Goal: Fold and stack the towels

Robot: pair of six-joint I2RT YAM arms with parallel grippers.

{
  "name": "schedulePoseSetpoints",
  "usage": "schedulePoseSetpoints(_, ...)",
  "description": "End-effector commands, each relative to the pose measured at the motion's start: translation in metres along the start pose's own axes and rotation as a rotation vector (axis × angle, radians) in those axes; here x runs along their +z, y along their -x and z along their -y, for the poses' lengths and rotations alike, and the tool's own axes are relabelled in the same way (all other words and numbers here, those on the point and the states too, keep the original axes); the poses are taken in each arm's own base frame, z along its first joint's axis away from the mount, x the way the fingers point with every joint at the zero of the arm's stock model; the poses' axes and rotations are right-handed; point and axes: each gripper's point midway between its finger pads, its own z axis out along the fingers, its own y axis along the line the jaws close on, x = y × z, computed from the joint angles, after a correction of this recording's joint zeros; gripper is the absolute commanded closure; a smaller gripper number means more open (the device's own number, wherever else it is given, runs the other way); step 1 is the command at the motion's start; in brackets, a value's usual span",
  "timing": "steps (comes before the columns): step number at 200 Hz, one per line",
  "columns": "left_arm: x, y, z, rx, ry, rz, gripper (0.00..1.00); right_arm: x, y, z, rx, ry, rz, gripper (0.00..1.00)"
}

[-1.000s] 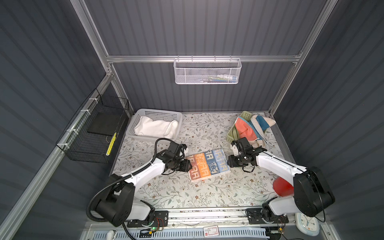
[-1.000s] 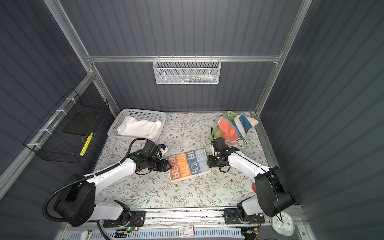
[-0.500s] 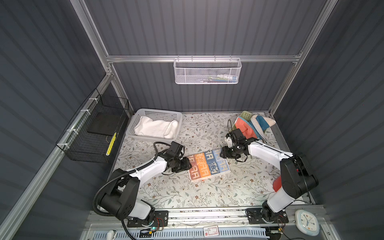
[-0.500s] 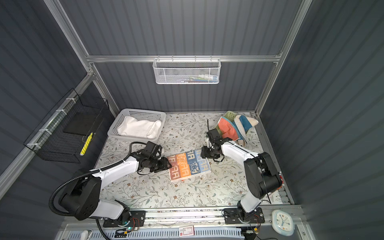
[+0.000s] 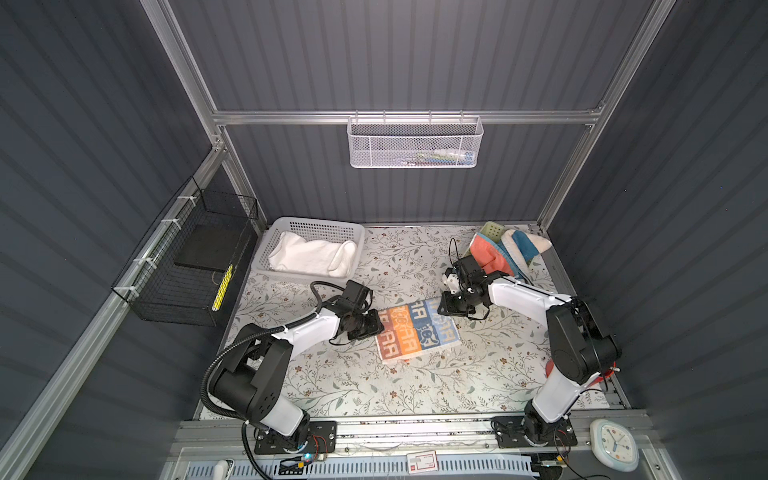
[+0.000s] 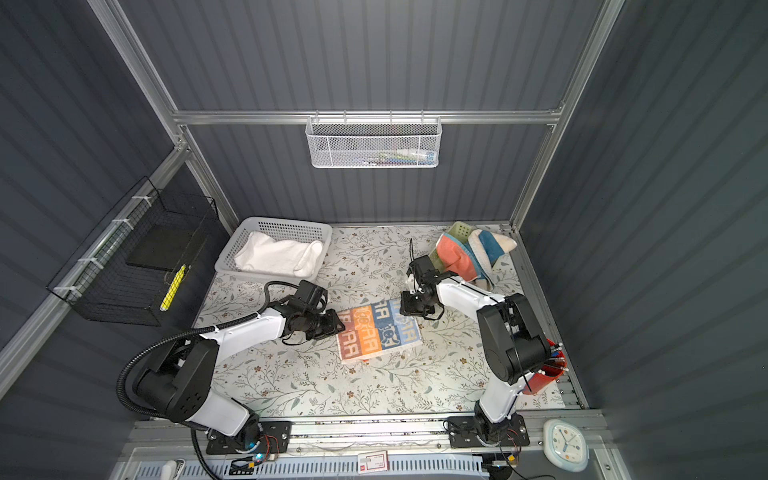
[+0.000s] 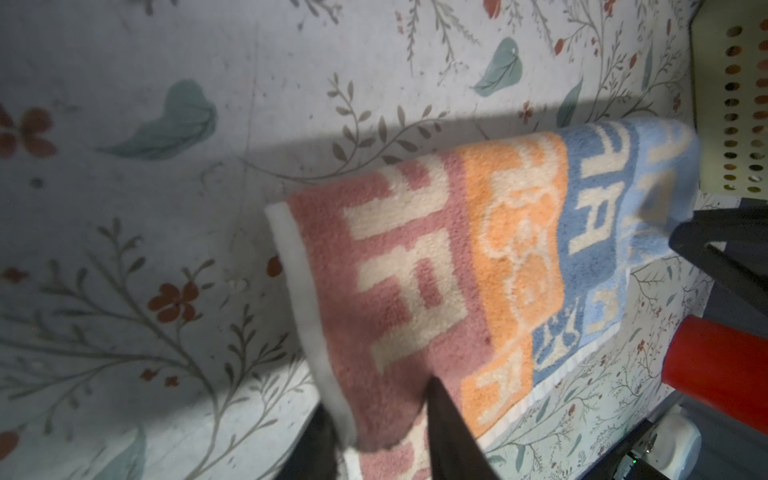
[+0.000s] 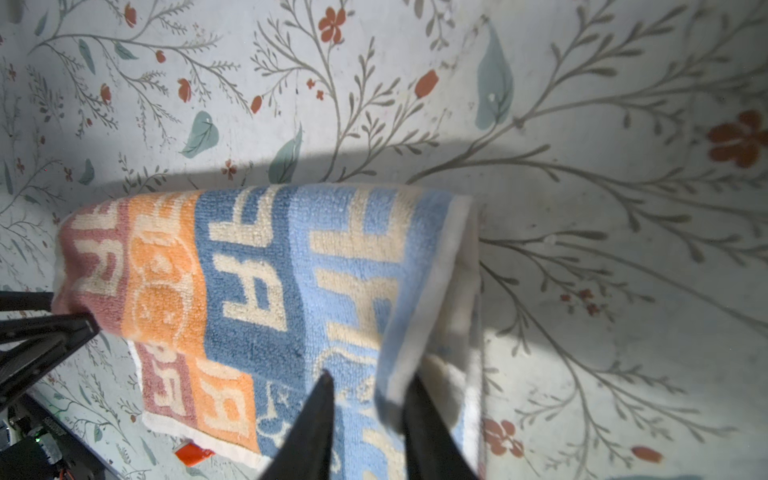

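Observation:
The orange-blue towel (image 5: 417, 332) (image 6: 380, 330) with big letters lies folded mid-table. My left gripper (image 5: 376, 326) (image 7: 380, 399) is shut on its far left corner, pink cloth pinched between the fingers. My right gripper (image 5: 446, 307) (image 8: 370, 376) is shut on its far right corner, the light-blue edge between the fingers. That far edge hangs lifted off the table in both wrist views. A white towel (image 5: 311, 257) lies in the white basket (image 5: 316, 224) at the back left. A coral towel (image 5: 488, 255) and a cream-and-blue towel (image 5: 523, 245) are heaped at the back right.
A green basket (image 5: 492, 228) sits under the heap at the back right. A red cup (image 6: 540, 376) stands near the right arm's base. A black wire basket (image 5: 187, 257) hangs on the left wall, a white mesh basket (image 5: 415, 141) on the back rail.
My right gripper slid from the towel's right side to its far right corner. Both grippers then closed on the towel's far corners.

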Motion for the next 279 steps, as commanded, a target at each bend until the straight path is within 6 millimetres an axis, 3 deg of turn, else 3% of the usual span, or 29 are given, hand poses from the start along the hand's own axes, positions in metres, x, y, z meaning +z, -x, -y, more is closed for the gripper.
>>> schedulePoseSetpoints(1,-0.005,0.01,0.006,0.041,-0.005,0.02,0.91,-0.004,-0.003,0.002,-0.004,-0.004,-0.008,0.84)
schedulePoseSetpoints(14,-0.011,0.007,0.007,0.047,-0.004,0.026,1.0,-0.013,0.001,0.001,-0.008,-0.007,0.017,0.9)
schedulePoseSetpoints(57,-0.037,-0.004,0.014,0.075,0.0,0.019,1.0,-0.047,0.006,0.003,0.001,-0.004,0.056,0.98)
schedulePoseSetpoints(89,-0.047,-0.026,0.022,0.102,0.008,-0.018,1.0,-0.066,-0.006,0.007,0.01,0.004,0.028,0.99)
schedulePoseSetpoints(112,-0.042,-0.049,0.02,0.087,0.011,-0.056,1.0,-0.066,-0.025,0.006,0.021,0.033,-0.029,0.99)
schedulePoseSetpoints(159,-0.025,-0.093,0.003,0.006,0.005,-0.112,1.0,-0.042,-0.073,0.021,0.088,0.042,-0.145,0.99)
schedulePoseSetpoints(173,-0.023,-0.1,0.006,0.001,-0.011,-0.129,0.77,-0.038,-0.082,0.025,0.101,0.032,-0.162,0.89)
schedulePoseSetpoints(188,-0.026,-0.101,0.006,0.009,-0.003,-0.14,0.57,-0.039,-0.085,0.03,0.105,0.003,-0.173,0.67)
schedulePoseSetpoints(202,-0.033,-0.097,0.006,0.029,0.023,-0.124,0.53,-0.043,-0.081,0.033,0.096,-0.029,-0.163,0.55)
schedulePoseSetpoints(213,-0.038,-0.091,0.008,0.038,0.031,-0.104,0.52,-0.048,-0.076,0.038,0.087,-0.069,-0.141,0.51)
schedulePoseSetpoints(247,-0.039,-0.078,0.011,-0.049,0.011,-0.108,0.44,-0.062,-0.057,0.032,0.056,-0.096,-0.078,0.49)
schedulePoseSetpoints(279,-0.025,-0.067,0.018,-0.149,-0.095,-0.148,0.44,-0.058,-0.046,0.008,-0.008,-0.087,-0.055,0.49)
